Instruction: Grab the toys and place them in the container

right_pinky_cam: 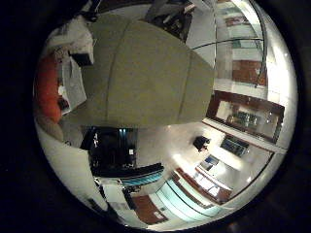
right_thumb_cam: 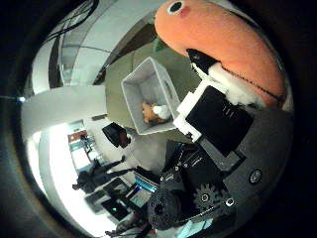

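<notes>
Hand: my hand point(right_thumb_cam: 218, 124) gripped the orange plush toy point(right_thumb_cam: 223, 44) against its palm.
Container: the grey container point(right_thumb_cam: 148, 94) stood beyond on the olive worktop point(right_pinky_cam: 146, 73), so I carried the toy high.

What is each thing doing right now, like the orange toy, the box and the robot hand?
Orange plush toy: held up close against the palm, off the table.
Hand: fingers pressed on the orange plush toy, gripping it.
Grey container: upright on the table, open on top.
Small toy: lying inside the grey container.
Olive-green table: bare where it shows.
</notes>
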Available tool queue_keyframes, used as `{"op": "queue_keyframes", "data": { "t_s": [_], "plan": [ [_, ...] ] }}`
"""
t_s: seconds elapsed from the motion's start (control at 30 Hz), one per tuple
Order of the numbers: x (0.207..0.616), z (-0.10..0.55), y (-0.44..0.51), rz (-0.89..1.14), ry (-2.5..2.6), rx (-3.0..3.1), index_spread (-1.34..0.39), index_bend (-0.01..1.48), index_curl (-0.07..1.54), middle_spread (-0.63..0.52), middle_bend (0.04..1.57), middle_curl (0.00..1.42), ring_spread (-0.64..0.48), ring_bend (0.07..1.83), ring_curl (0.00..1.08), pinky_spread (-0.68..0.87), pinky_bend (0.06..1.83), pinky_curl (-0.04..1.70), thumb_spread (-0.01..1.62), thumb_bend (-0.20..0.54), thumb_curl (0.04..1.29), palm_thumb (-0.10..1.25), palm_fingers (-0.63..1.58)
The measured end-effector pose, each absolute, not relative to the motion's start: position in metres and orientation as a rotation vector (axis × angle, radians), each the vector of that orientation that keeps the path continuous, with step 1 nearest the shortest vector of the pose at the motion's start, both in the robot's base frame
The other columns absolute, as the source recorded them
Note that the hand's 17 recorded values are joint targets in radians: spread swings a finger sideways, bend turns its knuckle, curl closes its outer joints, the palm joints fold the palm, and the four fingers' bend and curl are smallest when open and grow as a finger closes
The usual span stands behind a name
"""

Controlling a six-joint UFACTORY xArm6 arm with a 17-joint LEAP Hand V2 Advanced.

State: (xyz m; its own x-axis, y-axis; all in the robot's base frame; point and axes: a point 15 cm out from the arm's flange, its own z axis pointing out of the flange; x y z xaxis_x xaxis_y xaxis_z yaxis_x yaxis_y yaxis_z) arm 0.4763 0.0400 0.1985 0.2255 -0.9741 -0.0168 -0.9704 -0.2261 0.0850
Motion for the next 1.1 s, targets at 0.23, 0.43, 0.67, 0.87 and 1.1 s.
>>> {"op": "queue_keyframes", "data": {
  "t_s": [0.23,0.43,0.67,0.87,1.1],
  "plan": [
    [0.461,0.221,0.128,-0.096,-1.801,2.573,-0.31,1.02,0.87,-0.14,1.36,0.71,-0.24,1.31,0.8,-0.21,1.42,0.73,0.7,-0.019,0.87,1.02,1.12],
    [0.445,0.226,0.18,-0.086,-1.727,2.633,-0.31,1.02,0.87,-0.14,1.36,0.71,-0.24,1.3,0.8,-0.21,1.41,0.75,0.7,-0.019,0.87,1.01,1.12],
    [0.432,0.223,0.209,-0.089,-1.675,2.661,-0.3,1.04,0.88,-0.14,1.35,0.71,-0.24,1.3,0.81,-0.21,1.41,0.76,0.79,-0.023,0.86,0.95,1.12],
    [0.415,0.208,0.216,-0.135,-1.633,2.654,-0.31,0.91,0.84,-0.14,1.26,0.68,-0.24,1.27,0.76,-0.24,1.32,0.73,1.08,-0.027,0.73,0.76,1.07],
    [0.397,0.192,0.215,-0.177,-1.584,2.644,-0.38,0.49,0.74,-0.18,1.04,0.63,-0.24,1.18,0.67,-0.37,1.17,0.67,1.19,-0.025,0.49,0.62,0.6]
  ]
}}
